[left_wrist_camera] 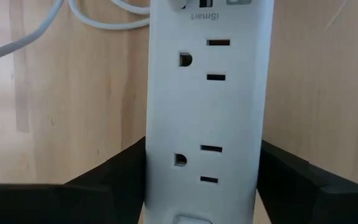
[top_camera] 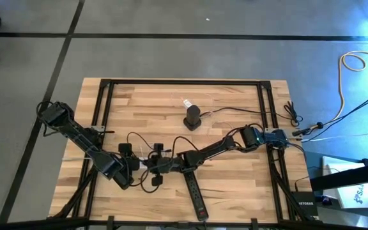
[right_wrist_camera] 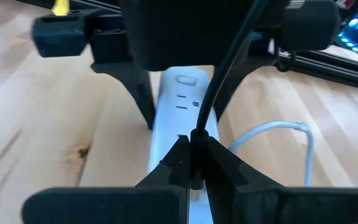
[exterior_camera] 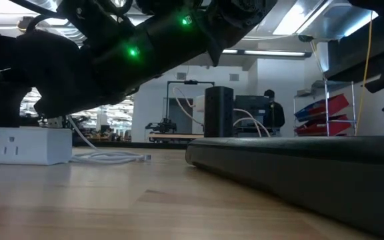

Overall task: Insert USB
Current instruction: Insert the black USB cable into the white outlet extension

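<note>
Right now the left gripper (left_wrist_camera: 201, 180) straddles the white power strip (left_wrist_camera: 207, 93), one dark finger (left_wrist_camera: 114, 177) against each long side, so it grasps the strip across its width. In the left wrist view two pairs of outlet slots face up between the fingers, and a white cable (left_wrist_camera: 98, 18) loops on the wood beyond the strip's far end.

The right gripper (right_wrist_camera: 194, 158) is clenched, its two fingertips pinched together on a black cable (right_wrist_camera: 225, 68) that runs up and away from them. Whether a USB plug sits at the pinched end cannot be told. It hangs just over one end of the same white strip, facing the left gripper, which shows as the dark fork across the strip in the right wrist view.

From above, both grippers meet near the middle of the table (top_camera: 235, 185), closer to its near edge than its far one. A black power strip (top_camera: 195, 191) lies just beside them, running toward the near edge. A dark upright cylinder (top_camera: 192, 116) stands well apart toward the far edge, with open wood around it. Black metal rails (top_camera: 184, 84) frame the tabletop along its far and side edges. The left half near the far edge is bare wood.
</note>
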Robot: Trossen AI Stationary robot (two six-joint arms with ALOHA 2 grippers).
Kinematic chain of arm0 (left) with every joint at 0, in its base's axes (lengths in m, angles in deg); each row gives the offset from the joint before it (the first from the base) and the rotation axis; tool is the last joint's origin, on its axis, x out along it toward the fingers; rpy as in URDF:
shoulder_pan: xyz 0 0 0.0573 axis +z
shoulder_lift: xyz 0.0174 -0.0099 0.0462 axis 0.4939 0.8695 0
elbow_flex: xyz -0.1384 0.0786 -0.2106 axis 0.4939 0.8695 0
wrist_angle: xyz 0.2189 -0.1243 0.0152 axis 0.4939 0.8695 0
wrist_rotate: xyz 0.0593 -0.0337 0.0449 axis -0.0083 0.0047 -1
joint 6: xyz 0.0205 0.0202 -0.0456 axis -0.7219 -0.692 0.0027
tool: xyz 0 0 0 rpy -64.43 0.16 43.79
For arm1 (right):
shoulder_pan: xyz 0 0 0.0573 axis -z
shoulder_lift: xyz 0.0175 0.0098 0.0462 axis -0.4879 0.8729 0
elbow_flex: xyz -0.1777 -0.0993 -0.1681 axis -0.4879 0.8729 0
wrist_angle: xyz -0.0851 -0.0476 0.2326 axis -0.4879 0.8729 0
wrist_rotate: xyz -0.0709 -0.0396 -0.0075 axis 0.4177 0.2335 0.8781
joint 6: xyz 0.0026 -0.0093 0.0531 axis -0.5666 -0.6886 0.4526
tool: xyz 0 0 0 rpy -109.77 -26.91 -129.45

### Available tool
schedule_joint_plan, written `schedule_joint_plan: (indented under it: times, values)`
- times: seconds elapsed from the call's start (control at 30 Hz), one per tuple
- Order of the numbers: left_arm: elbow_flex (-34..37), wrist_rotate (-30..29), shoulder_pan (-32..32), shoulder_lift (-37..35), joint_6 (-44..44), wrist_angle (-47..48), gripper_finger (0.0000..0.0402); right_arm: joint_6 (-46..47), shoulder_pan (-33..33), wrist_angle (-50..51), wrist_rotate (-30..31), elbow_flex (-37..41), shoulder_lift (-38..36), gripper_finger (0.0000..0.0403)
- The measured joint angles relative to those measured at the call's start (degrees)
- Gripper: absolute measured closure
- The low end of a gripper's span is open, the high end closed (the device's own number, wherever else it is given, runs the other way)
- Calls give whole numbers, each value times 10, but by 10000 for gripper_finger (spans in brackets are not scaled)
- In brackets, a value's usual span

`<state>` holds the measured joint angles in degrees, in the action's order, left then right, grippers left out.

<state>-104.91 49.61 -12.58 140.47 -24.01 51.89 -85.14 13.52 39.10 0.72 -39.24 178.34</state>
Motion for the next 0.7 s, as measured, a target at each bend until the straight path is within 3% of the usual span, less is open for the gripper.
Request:
schedule_joint_plan:
  times: [0.33,0.7]
  values:
    - [1,7,0,0,0,-14,167,49,16,6,-60,0,0,395]
    - [1,6,0,0,2,-24,167,59,17,54,-56,-3,-4,395]
